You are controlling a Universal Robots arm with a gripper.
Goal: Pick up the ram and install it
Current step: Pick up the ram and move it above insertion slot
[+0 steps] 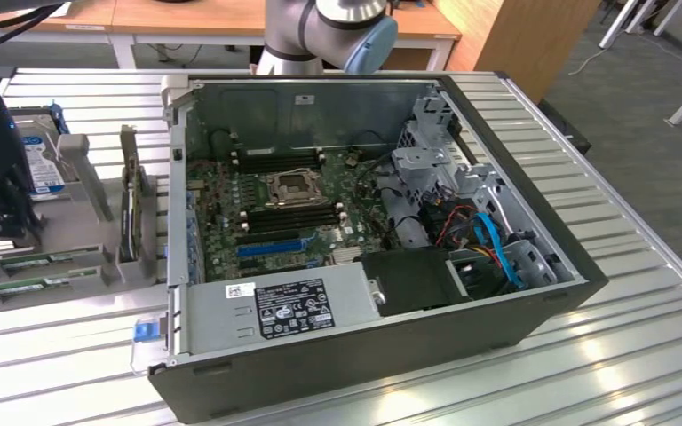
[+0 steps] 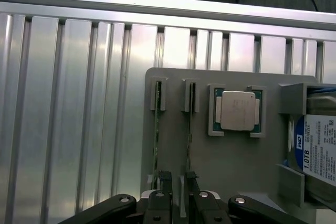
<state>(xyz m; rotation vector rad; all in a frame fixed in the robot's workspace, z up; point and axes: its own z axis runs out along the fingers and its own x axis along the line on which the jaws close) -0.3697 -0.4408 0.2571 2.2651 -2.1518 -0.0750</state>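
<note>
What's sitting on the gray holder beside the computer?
Two green ram sticks on edge, a square processor chip and a hard drive. The hand covers the sticks' near ends.

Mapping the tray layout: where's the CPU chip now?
Wrist view: the CPU chip sits in its cradle on the gray tray, between the two ram sticks and the hard drive.

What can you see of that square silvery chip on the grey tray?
The processor chip is a square green board under a dull silver metal lid. It lies flat, lid up, in a recess of the grey holder, hemmed by raised edges, beside the hard drive. Only the holder touches it.
</note>
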